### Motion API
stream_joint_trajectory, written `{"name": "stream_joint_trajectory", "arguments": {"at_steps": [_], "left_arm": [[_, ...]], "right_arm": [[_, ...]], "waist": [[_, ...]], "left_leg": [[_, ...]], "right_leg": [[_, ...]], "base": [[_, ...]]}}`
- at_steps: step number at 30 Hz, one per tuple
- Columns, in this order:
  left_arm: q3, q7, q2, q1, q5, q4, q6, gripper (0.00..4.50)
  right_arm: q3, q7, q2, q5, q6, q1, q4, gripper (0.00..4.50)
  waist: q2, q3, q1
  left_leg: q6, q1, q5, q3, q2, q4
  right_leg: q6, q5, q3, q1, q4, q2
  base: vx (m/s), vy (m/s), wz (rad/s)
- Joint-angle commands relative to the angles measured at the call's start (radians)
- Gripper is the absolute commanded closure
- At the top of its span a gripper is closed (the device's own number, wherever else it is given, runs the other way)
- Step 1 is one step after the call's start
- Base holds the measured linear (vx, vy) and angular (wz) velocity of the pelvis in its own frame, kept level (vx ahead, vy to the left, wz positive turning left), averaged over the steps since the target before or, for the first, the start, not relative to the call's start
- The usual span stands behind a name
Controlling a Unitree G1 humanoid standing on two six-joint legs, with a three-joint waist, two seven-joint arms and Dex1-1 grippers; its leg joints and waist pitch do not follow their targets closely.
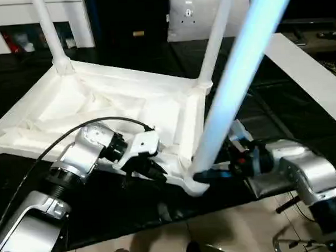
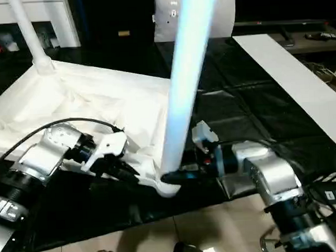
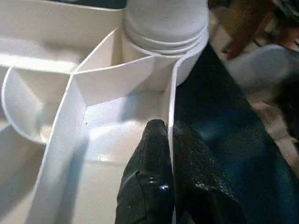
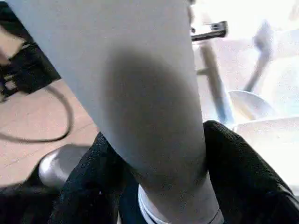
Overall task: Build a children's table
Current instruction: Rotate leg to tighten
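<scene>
Both silver forearms reach in from the near side, angled toward each other. The left gripper [image 1: 150, 170] is pinched tight, one black finger [image 3: 148, 182] on each side of the thin side wall of the table top [image 1: 100, 101], right by the near corner. The right gripper [image 2: 171, 176] comes in level from the other side, fingers [image 4: 243, 177] straddling the bottom of the near leg [image 1: 233, 84], one each side.

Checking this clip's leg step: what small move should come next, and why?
Probably twist the near white tube leg further down: the right claw grips its base at the white ribbed plastic tabletop's corner socket while the left claw pinches the rim.
</scene>
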Motion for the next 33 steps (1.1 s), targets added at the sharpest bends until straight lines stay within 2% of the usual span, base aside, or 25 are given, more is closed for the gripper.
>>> {"name": "stream_joint_trajectory", "arguments": {"at_steps": [1, 3, 4, 5, 6, 7, 8, 9, 10, 12, 13, 14, 15, 16, 17, 21, 23, 25, 26, 28, 29, 33], "left_arm": [[0.014, 0.110, -0.056, 0.006, 0.005, -0.055, 0.091, 4.50], [0.027, 0.165, -0.079, 0.010, 0.006, -0.072, 0.142, 4.50], [0.036, 0.206, -0.099, 0.010, 0.010, -0.078, 0.167, 4.50], [0.046, 0.256, -0.123, 0.010, 0.016, -0.084, 0.199, 4.50], [0.046, 0.256, -0.123, 0.010, 0.016, -0.084, 0.199, 4.50], [0.068, 0.353, -0.177, 0.004, 0.023, -0.084, 0.260, 4.50], [0.083, 0.413, -0.208, -0.002, 0.028, -0.078, 0.288, 4.50], [0.098, 0.475, -0.239, -0.012, 0.035, -0.063, 0.305, 4.50], [0.108, 0.517, -0.259, -0.018, 0.041, -0.053, 0.315, 4.50], [0.148, 0.638, -0.318, -0.038, 0.042, -0.028, 0.336, 4.50], [0.155, 0.662, -0.331, -0.040, 0.046, -0.029, 0.344, 4.50], [0.163, 0.687, -0.344, -0.044, 0.048, -0.026, 0.345, 4.50], [0.168, 0.698, -0.352, -0.045, 0.047, -0.027, 0.345, 4.50], [0.173, 0.713, -0.361, -0.047, 0.050, -0.031, 0.352, 4.50], [0.173, 0.713, -0.362, -0.047, 0.050, -0.031, 0.353, 4.50], [0.171, 0.706, -0.355, -0.041, 0.060, -0.047, 0.353, 4.50], [0.164, 0.699, -0.345, -0.035, 0.065, -0.057, 0.351, 4.50], [0.151, 0.679, -0.325, -0.024, 0.065, -0.069, 0.340, 4.50], [0.143, 0.659, -0.309, -0.016, 0.061, -0.076, 0.326, 4.50], [0.135, 0.625, -0.285, -0.004, 0.054, -0.087, 0.309, 4.50], [0.130, 0.603, -0.272, 0.001, 0.050, -0.090, 0.284, 4.50], [0.122, 0.532, -0.225, 0.007, 0.045, -0.076, 0.221, 4.50]], "right_arm": [[0.001, -0.161, 0.077, -0.030, 0.044, 0.001, 0.001, 2.29], [-0.021, -0.271, 0.130, -0.053, 0.056, -0.006, 0.018, 2.31], [-0.042, -0.344, 0.168, -0.060, 0.064, -0.012, 0.029, 2.31], [-0.064, -0.426, 0.210, -0.072, 0.075, -0.020, 0.039, 2.33], [-0.064, -0.426, 0.210, -0.072, 0.075, -0.020, 0.039, 2.35], [-0.098, -0.576, 0.281, -0.107, 0.084, -0.040, 0.067, 2.37], [-0.114, -0.660, 0.315, -0.127, 0.084, -0.052, 0.085, 2.38], [-0.132, -0.742, 0.347, -0.144, 0.084, -0.065, 0.106, 2.39], [-0.144, -0.799, 0.370, -0.156, 0.084, -0.074, 0.120, 2.40], [-0.157, -0.915, 0.417, -0.183, 0.049, -0.101, 0.166, 2.40], [-0.164, -0.940, 0.430, -0.192, 0.036, -0.107, 0.175, 2.40], [-0.169, -0.958, 0.441, -0.198, 0.011, -0.114, 0.183, 2.40], [-0.176, -0.969, 0.452, -0.198, -0.012, -0.118, 0.188, 2.40], [-0.184, -0.973, 0.466, -0.202, -0.043, -0.125, 0.193, 2.40], [-0.184, -0.973, 0.467, -0.202, -0.045, -0.125, 0.193, 1.89], [-0.193, -0.963, 0.481, -0.203, -0.059, -0.127, 0.188, 1.59], [-0.188, -0.960, 0.480, -0.208, -0.071, -0.123, 0.182, 1.44], [-0.188, -0.952, 0.471, -0.205, -0.093, -0.112, 0.173, 1.28], [-0.194, -0.944, 0.459, -0.197, -0.107, -0.104, 0.169, 1.23], [-0.200, -0.921, 0.436, -0.192, -0.132, -0.091, 0.164, 1.12], [-0.200, -0.893, 0.423, -0.184, -0.137, -0.085, 0.157, 0.89], [-0.202, -0.756, 0.360, -0.146, -0.136, -0.062, 0.123, 0.55]], "waist": [[-0.003, -0.071, -0.009], [-0.003, -0.068, -0.018], [-0.012, -0.067, -0.032], [-0.007, -0.064, -0.041], [-0.005, -0.065, -0.046], [-0.001, -0.069, -0.059], [0.000, -0.067, -0.067], [-0.001, -0.067, -0.082], [0.002, -0.072, -0.090], [0.008, -0.069, -0.102], [0.011, -0.070, -0.110], [0.012, -0.065, -0.113], [0.013, -0.062, -0.118], [0.010, -0.065, -0.121], [0.010, -0.065, -0.121], [0.010, -0.068, -0.119], [0.012, -0.071, -0.114], [0.011, -0.073, -0.112], [0.009, -0.073, -0.109], [0.009, -0.073, -0.105], [0.005, -0.075, -0.102], [0.003, -0.080, -0.084]], "left_leg": [[0.042, 0.007, -0.217, 0.000, 0.018, -0.071], [0.024, 0.007, -0.242, -0.004, 0.012, -0.070], [0.014, -0.001, -0.255, -0.007, 0.008, -0.069], [0.002, -0.001, -0.279, -0.011, 0.003, -0.064], [0.001, 0.002, -0.289, -0.013, 0.003, -0.064], [0.003, -0.001, -0.293, -0.018, 0.005, -0.063], [0.004, -0.005, -0.301, -0.019, 0.009, -0.067], [0.000, -0.007, -0.326, -0.024, 0.009, -0.066], [0.002, -0.005, -0.329, -0.025, 0.006, -0.063], [0.017, 0.003, -0.359, -0.027, 0.006, -0.062], [0.027, 0.006, -0.377, -0.030, 0.012, -0.065], [0.033, 0.009, -0.399, -0.030, 0.014, -0.066], [0.037, 0.018, -0.442, -0.034, 0.019, -0.069], [0.041, 0.018, -0.446, -0.032, 0.016, -0.068], [0.042, 0.017, -0.429, -0.030, 0.010, -0.066], [0.050, 0.007, -0.370, -0.030, 0.009, -0.070], [0.056, 0.005, -0.332, -0.027, 0.013, -0.074], [0.060, 0.002, -0.311, -0.025, 0.014, -0.075], [0.067, -0.002, -0.280, -0.022, 0.015, -0.076], [0.071, 0.001, -0.279, -0.018, 0.013, -0.074], [0.079, -0.003, -0.261, -0.014, 0.011, -0.072], [0.097, -0.007, -0.205, -0.007, 0.006, -0.065]], "right_leg": [[-0.096, -0.566, 0.045, 0.063, -0.077, -0.053], [-0.070, -0.632, 0.037, 0.061, -0.087, -0.054], [-0.041, -0.677, 0.030, 0.064, -0.093, -0.052], [-0.011, -0.735, 0.019, 0.063, -0.104, -0.052], [-0.003, -0.748, 0.015, 0.061, -0.111, -0.055], [-0.005, -0.724, 0.012, 0.069, -0.110, -0.058], [-0.014, -0.703, 0.010, 0.067, -0.109, -0.054], [-0.011, -0.701, -0.004, 0.071, -0.115, -0.053], [-0.008, -0.693, -0.007, 0.073, -0.118, -0.057], [-0.011, -0.684, -0.017, 0.070, -0.132, -0.054], [-0.019, -0.655, -0.021, 0.071, -0.132, -0.056], [-0.018, -0.653, -0.026, 0.069, -0.137, -0.053], [-0.016, -0.646, -0.035, 0.071, -0.141, -0.055], [-0.012, -0.640, -0.036, 0.075, -0.143, -0.058], [-0.014, -0.647, -0.033, 0.073, -0.144, -0.061], [-0.046, -0.605, -0.017, 0.076, -0.129, -0.065], [-0.086, -0.533, -0.005, 0.076, -0.114, -0.063], [-0.103, -0.497, 0.001, 0.078, -0.107, -0.063], [-0.129, -0.448, 0.008, 0.079, -0.098, -0.062], [-0.132, -0.452, 0.011, 0.076, -0.097, -0.062], [-0.132, -0.449, 0.016, 0.079, -0.092, -0.061], [-0.120, -0.452, 0.022, 0.079, -0.086, -0.059]], "base": [[0.000, 0.000, 0.00], [0.000, 0.000, 0.00], [0.000, 0.000, 0.00], [0.000, 0.000, 0.00], [0.000, 0.000, 0.00], [0.000, 0.000, 0.00], [0.000, 0.000, 0.00], [0.000, 0.000, 0.00], [0.000, 0.000, 0.00], [0.000, 0.000, 0.00], [0.000, 0.000, 0.00], [0.000, 0.000, 0.00], [0.000, 0.000, 0.00], [0.000, 0.000, 0.00], [0.000, 0.000, 0.00], [0.000, 0.000, 0.00], [0.000, 0.000, 0.00], [0.000, 0.000, 0.00], [0.000, 0.000, 0.00], [0.000, 0.000, 0.00], [0.000, 0.000, 0.00], [0.010, -0.026, 0.01]]}}
